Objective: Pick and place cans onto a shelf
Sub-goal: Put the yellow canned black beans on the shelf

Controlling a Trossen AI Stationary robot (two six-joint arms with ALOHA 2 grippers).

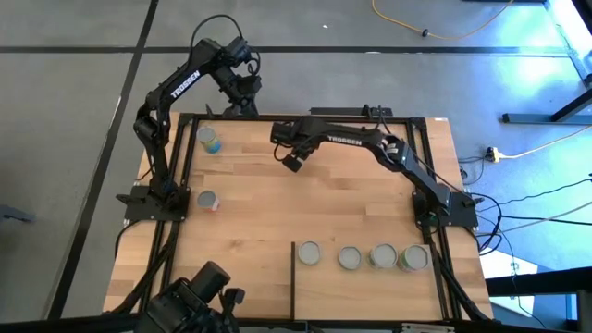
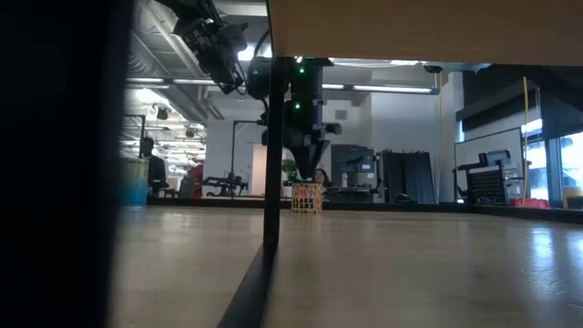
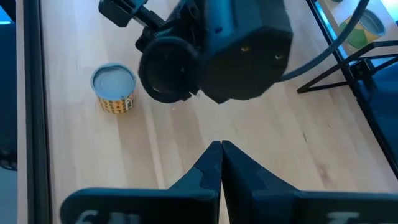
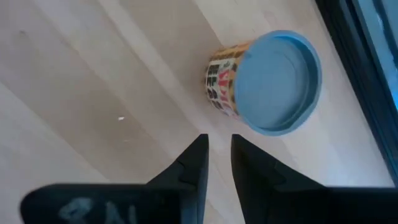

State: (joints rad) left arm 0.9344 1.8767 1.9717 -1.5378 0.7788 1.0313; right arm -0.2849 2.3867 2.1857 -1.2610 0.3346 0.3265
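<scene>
A can (image 4: 267, 81) with a blue-grey lid and a yellow label with red lettering stands upright on its base near the table's far edge (image 3: 114, 89) (image 2: 306, 198); in the high view my right arm hides it. My right gripper (image 4: 217, 149) (image 1: 294, 161) hangs just on the near side of this can, pointing steeply down, its fingers a narrow gap apart with nothing between them. My left gripper (image 3: 221, 150) (image 1: 244, 100) is shut and empty, raised over the far edge at the left. The shelf (image 1: 370, 301) at the near right carries several cans in a row (image 1: 350, 258).
Two more cans stand on the left part of the table, one near the far left corner (image 1: 210, 139) and one farther toward the near edge (image 1: 207, 200). The shelf's dark edge strip (image 1: 293, 277) runs toward the near edge. Dark frame rails (image 1: 190, 157) border the table.
</scene>
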